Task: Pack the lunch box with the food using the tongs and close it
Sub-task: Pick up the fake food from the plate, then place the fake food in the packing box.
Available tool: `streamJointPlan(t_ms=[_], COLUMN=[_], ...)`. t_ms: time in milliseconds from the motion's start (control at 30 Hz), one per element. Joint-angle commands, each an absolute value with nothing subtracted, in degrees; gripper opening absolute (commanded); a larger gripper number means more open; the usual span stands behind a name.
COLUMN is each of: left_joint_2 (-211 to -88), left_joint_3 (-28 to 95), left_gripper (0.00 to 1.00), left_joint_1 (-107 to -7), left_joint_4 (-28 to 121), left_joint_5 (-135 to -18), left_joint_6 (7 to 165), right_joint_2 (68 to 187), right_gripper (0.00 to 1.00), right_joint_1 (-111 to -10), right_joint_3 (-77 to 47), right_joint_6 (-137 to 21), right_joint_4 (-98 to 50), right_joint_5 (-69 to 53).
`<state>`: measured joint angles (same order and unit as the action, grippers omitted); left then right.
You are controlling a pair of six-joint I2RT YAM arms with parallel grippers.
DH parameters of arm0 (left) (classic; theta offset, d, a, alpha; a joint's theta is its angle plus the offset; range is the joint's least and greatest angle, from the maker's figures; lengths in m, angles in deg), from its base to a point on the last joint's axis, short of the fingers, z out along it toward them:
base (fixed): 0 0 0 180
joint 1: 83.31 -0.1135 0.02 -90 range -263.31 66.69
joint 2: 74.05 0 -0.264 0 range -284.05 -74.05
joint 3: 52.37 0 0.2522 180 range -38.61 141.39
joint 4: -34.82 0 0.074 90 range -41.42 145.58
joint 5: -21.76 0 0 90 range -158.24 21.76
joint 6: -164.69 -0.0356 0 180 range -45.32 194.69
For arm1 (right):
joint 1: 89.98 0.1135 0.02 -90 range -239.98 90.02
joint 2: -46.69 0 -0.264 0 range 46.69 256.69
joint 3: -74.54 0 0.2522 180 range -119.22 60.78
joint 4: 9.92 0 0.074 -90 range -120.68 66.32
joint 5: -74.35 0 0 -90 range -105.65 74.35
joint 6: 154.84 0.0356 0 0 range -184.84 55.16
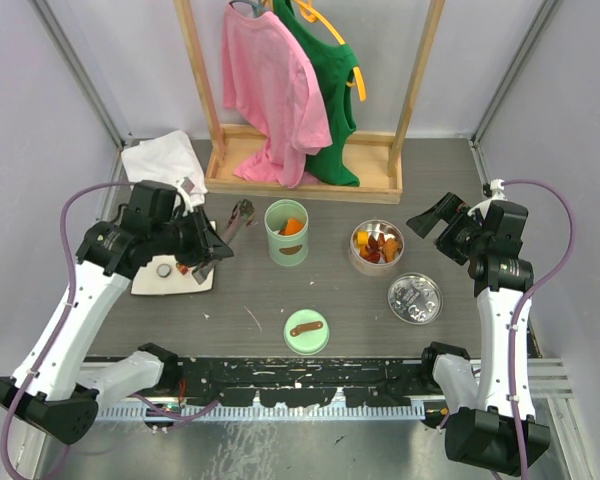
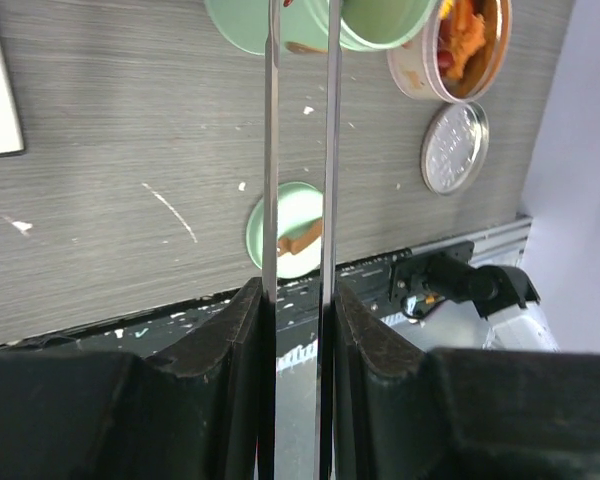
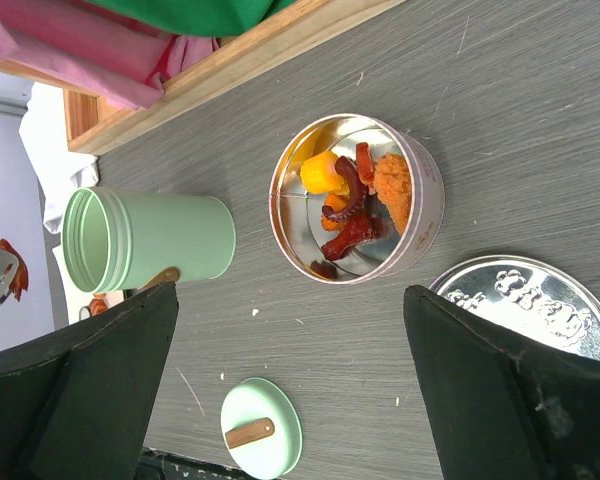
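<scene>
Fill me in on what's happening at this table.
The left gripper is shut on the tongs, whose tips reach toward the green lunch box, apparently with a red bit between them. It stands open with orange food inside; its green lid lies on the table. More food sits in the round tin, its silver lid beside it. The right gripper hangs open near the tin, empty.

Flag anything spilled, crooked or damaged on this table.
Nothing is spilled or tipped. The green lid and the metal lid lie flat on the table. Only wear stands out: white scuffs on the grey surface and chipped paint along the black strip at its near edge.
</scene>
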<state>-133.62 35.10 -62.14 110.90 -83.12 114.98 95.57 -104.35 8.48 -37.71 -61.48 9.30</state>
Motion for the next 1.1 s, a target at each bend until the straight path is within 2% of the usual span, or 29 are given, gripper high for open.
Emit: streamJointPlan(t_ms=[0, 200, 467, 600, 1067], left_joint_2=[-132.85, -136.48, -147.21, -154.15, -177.72], left_joint_3=[37.82, 39.38, 44.92, 49.79, 70.04], left_gripper=[0.11, 0.10, 0.10, 0.10, 0.11], left_joint_1=[-56.44, -47.23, -35.20, -31.65, -22.60], left_joint_4=[103.39, 98.31, 94.12, 95.51, 103.69], left_joint_5=[-83.61, -79.60, -76.06, -72.46, -70.49], left_joint_6=[118.42, 120.74, 120.48, 118.23, 111.23], right_joint_2=[95.23, 95.29, 95.09, 94.95, 94.61], right_gripper=[1.00, 1.00, 1.00, 1.00, 1.00], right_joint_1=[-104.55, -104.54, -104.57, -104.55, -104.54], right_joint_3=[7.12, 7.33, 6.53, 6.24, 4.20], right_joint_6=[-37.47, -37.33, -38.01, -38.51, -39.19], right_joint_4=[-58.92, -58.75, -59.45, -59.88, -62.87], right_joint_5=[9.79, 9.85, 8.88, 8.31, 2.09])
